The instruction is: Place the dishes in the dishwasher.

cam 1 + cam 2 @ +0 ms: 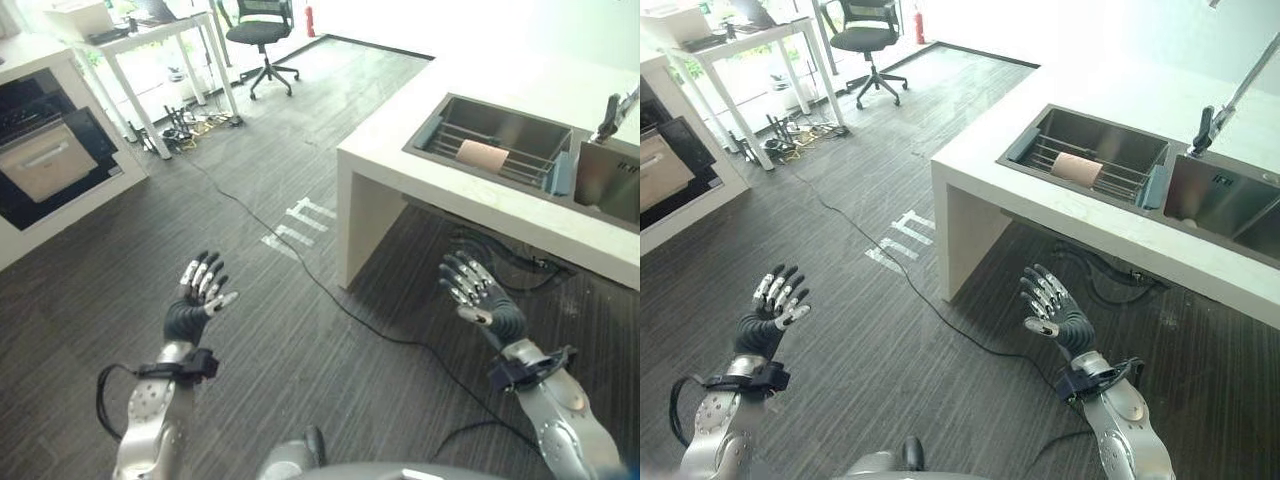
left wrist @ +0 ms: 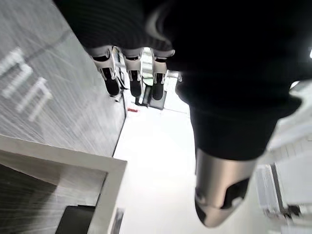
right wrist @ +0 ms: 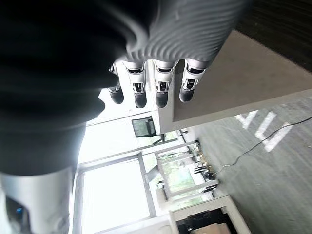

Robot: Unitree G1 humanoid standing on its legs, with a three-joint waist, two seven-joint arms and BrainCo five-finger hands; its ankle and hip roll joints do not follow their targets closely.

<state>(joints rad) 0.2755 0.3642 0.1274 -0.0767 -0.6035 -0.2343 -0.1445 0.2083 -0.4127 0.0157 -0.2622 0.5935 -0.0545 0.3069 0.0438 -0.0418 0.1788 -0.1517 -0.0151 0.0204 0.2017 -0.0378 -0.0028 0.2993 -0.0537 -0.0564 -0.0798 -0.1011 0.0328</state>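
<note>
A pale pinkish object [image 1: 482,155] [image 1: 1077,167] lies on a wire rack inside the left basin of the steel sink [image 1: 455,117], set in a white counter [image 1: 400,140]. My left hand [image 1: 195,300] [image 1: 768,310] is raised over the dark floor, fingers straight and empty. My right hand [image 1: 478,295] [image 1: 1053,308] is up in front of the counter's near edge, fingers spread, holding nothing. At the far left stands a dark built-in appliance [image 1: 40,150] in a white cabinet, with a beige pull-out front.
A faucet [image 1: 1230,100] rises behind the right basin [image 1: 1215,195]. A black cable [image 1: 330,300] runs across the wooden floor past white tape marks [image 1: 297,222]. A white desk [image 1: 160,50] and an office chair [image 1: 262,35] stand at the back.
</note>
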